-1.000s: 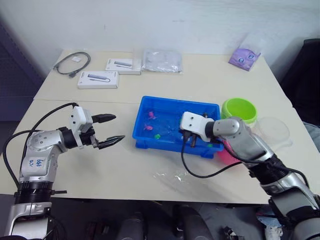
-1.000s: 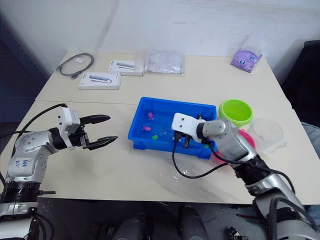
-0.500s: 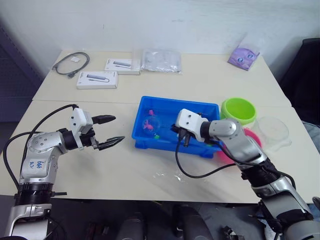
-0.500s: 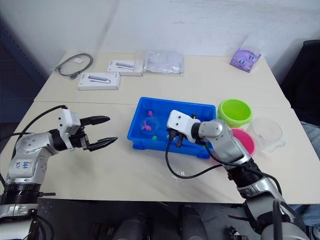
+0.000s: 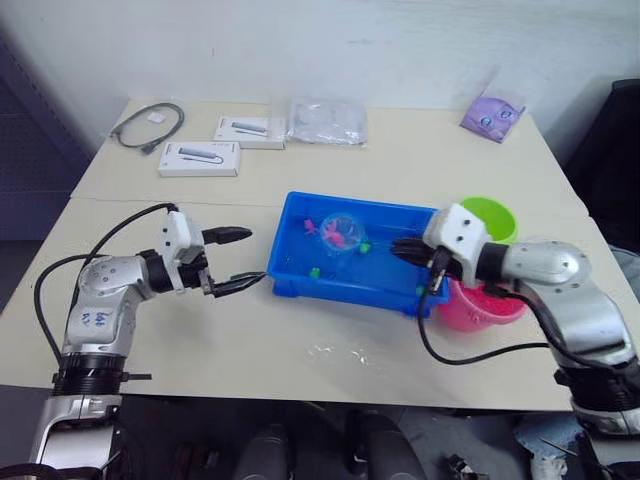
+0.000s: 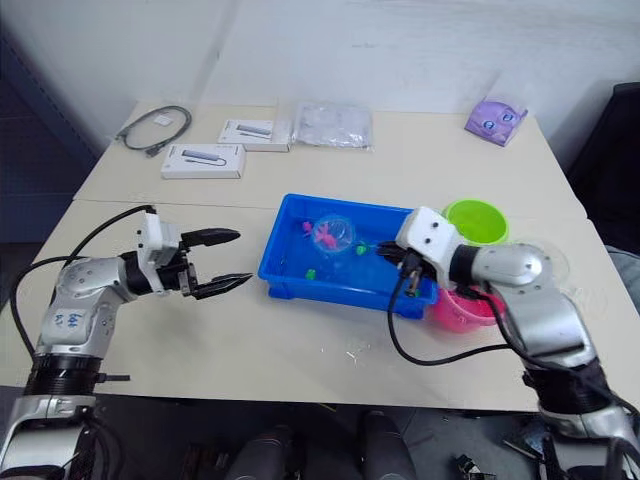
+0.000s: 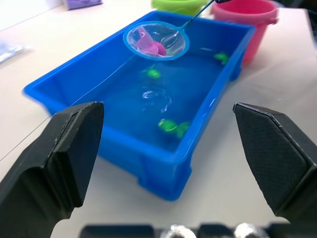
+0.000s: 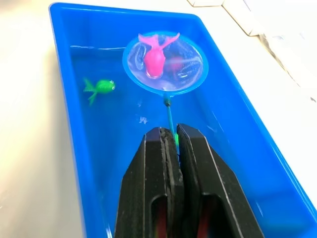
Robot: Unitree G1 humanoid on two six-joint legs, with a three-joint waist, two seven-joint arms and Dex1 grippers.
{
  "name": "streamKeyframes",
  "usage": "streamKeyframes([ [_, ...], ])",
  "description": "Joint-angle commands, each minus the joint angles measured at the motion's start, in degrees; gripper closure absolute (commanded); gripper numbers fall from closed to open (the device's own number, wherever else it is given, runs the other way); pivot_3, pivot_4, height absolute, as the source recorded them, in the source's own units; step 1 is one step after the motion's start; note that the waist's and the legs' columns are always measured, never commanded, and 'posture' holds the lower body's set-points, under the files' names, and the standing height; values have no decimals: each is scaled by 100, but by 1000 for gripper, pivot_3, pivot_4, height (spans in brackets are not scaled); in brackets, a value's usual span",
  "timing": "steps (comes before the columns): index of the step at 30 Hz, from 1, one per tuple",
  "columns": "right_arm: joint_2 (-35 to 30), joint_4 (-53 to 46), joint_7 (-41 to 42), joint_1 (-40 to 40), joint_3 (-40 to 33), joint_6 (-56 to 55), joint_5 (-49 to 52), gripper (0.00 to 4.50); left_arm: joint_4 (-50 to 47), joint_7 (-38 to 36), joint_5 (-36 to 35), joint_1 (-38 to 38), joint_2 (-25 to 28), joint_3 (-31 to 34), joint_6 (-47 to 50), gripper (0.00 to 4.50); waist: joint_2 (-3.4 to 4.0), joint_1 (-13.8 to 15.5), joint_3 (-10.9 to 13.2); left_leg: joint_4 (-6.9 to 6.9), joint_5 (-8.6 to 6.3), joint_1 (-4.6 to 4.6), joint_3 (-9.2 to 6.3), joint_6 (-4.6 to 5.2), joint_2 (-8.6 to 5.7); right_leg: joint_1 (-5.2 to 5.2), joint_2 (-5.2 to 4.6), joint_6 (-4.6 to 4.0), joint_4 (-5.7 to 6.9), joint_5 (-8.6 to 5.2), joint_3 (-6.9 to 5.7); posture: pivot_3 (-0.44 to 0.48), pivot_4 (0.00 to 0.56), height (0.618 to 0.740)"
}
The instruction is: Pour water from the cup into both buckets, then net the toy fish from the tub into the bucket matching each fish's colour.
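Honestly not much to read here. There's some blue handwritten scribble on the left arm (image 5: 92,319), but I can't make out what it says. The two white boxes (image 5: 198,158) show a product picture, no legible words.

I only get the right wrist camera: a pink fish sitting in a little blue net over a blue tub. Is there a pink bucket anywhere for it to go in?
Observer: Yes. The pink bucket stands on the table just past the tub's right end, on the side of the right gripper that holds the net.
Operator: Is there a green one too?
Observer: The lime green bucket stands right behind the pink one, farther from the robot.
Operator: What is the other arm up to?
Observer: The left gripper hovers open at the tub's left end, holding nothing.
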Motion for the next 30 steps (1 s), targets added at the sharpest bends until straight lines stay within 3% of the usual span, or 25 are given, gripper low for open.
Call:
streamKeyframes([
  [1, -295, -814, 19, 683, -995, 330, 499, 4500, 9, -283, -70, -304, -79, -145, -88, 11, 0, 30, 0, 0, 0, 0, 1, 0, 0, 0, 0, 0, 1, 0, -1, 0, 150, 740],
  [5, -234, -1546, -194, 1546, -2127, 797, 1049, 4500, 233, -470, -55, -640, -325, -328, -147, 11, 0, 66, 0, 3, 0, 0, 0, 1, -1, 5, 1, 3, 0, 1, -1, 0, 150, 740],
  [11, 297, -2243, -523, 2989, -3776, 387, 1148, 4500, 370, -688, -51, -876, -663, -570, -96, 11, -1, 144, -1, 2, 0, 3, 2, 4, -2, 13, 10, 7, -8, 4, 2, 0, 150, 740],
  [17, 764, -2384, -482, 4241, -4843, -385, 1025, 4500, 809, -941, -10, -1186, -870, -665, -242, 11, 0, 160, -1, 3, -1, 33, 9, 7, 0, 41, 25, 10, -10, 5, 12, 0, 150, 740],
  [22, 1252, -1682, -457, 5061, -5115, -2261, 271, 4500, 962, -968, -64, -1398, -1066, -656, -160, 11, 1, 160, -2, 2, -17, 57, 6, 36, 1, 75, 27, 14, -21, 8, 15, 0, 150, 740],
  [30, 1298, 377, -1500, 5058, -4623, -6040, -1718, 4500, 850, -896, -45, -1368, -1145, -659, -49, 11, 1, 59, -1, -3, -18, 100, 26, 34, 0, 99, 26, 13, -34, 7, 37, 0, 150, 740],
])
